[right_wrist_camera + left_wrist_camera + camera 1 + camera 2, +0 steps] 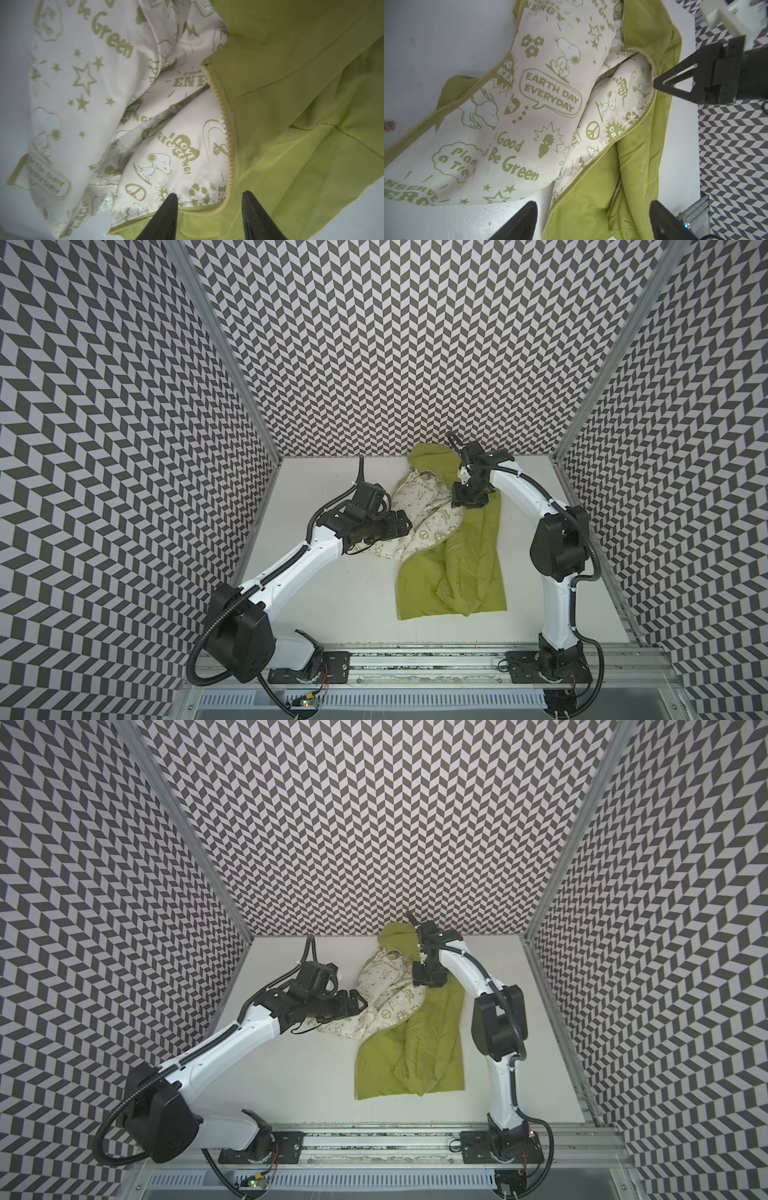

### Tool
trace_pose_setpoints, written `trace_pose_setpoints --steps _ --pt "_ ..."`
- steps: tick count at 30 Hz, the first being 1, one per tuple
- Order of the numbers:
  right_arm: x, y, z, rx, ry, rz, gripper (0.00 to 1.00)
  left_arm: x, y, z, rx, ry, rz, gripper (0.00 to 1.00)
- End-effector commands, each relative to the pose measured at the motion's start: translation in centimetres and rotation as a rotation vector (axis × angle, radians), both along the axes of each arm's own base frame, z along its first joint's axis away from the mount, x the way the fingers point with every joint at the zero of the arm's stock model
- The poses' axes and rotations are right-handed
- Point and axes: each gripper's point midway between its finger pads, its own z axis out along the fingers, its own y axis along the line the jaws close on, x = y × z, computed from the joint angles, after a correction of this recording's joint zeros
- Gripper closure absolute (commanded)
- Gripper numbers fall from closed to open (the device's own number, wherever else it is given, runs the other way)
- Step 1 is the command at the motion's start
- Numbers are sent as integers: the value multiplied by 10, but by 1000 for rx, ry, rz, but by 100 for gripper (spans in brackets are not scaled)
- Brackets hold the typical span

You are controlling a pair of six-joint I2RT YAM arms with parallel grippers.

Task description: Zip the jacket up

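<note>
You see the green jacket (457,564) lying unzipped in the middle of the table (324,605), hood at the back edge. Its cream lining (550,93) reads "EARTH DAY EVERYDAY", "Be Green" and "I LOVE RECYCLING!" (Snoopy cartoons too). Your left gripper (593,202) gapes wide, holding nothing. Your right gripper (208,193) stands half open astride the zipper (226,128), gripping nothing.

walls: three black-and-white chevron-patterned panels (374,344) | corners: grey aluminium frame posts (232,364) | surface: flat matte white tabletop (332,593); evenly lit | front: silver metal rail (415,659)
</note>
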Motion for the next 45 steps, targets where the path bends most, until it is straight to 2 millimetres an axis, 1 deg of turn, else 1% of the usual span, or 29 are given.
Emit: trace_pose_setpoints --steps 1,3,6,8,11,13,18,19,21,22,24,27,29,30,32,33,36,38,40,41,43,45 --pt "11 -15 1 -103 -36 0 54 -15 -4 -28 53 65 -64 15" --pt "18 -15 -4 -122 -42 13 58 -23 -2 -48 86 101 -81 16" --pt "26 -16 -14 -146 -26 20 59 -32 1 -70 124 143 -104 17" --pt "31 -12 -20 -143 -18 31 59 -37 2 -78 148 153 -124 17" --pt "38 -13 -28 -162 -16 22 54 -45 2 -91 193 163 -157 17" --pt "44 -14 -34 -171 -20 16 52 -51 2 -100 205 179 -181 17" --pt "58 -15 -39 -194 -50 4 52 -64 -3 -126 256 220 -245 18" --pt "61 -15 -38 -197 -61 0 54 -65 -4 -130 263 229 -252 19" --pt "68 -16 -34 -197 -91 -20 63 -65 -4 -137 277 239 -252 22" --pt "72 -17 -31 -191 -109 -34 65 -64 -3 -141 286 242 -250 24" --pt "78 -15 -22 -160 -136 -52 74 -63 -4 -146 292 253 -250 33" --pt "86 -15 4 -69 -173 -88 87 -61 -8 -152 287 270 -257 47" --pt "89 -18 28 29 -203 -117 100 -59 -12 -151 278 268 -261 60" --pt "91 -20 40 69 -220 -134 100 -57 -14 -149 275 255 -281 65" --pt "94 -27 70 172 -268 -159 100 -54 -21 -139 249 237 -297 74" --pt "96 -32 83 213 -295 -175 100 -52 -24 -133 236 227 -303 76" --pt "100 -51 124 327 -389 -232 100 -47 -37 -106 181 182 -338 82" --pt "103 -64 152 386 -449 -260 100 -44 -48 -83 134 143 -373 85" --pt "105 -71 175 422 -496 -272 100 -44 -60 -62 82 120 -414 88" --pt "107 -74 186 441 -518 -275 100 -45 -67 -53 54 116 -437 89" --pt "112 -75 202 479 -546 -277 100 -47 -79 -38 -5 118 -478 90" --pt "119 -71 210 520 -562 -273 100 -50 -92 -24 -70 124 -520 91"
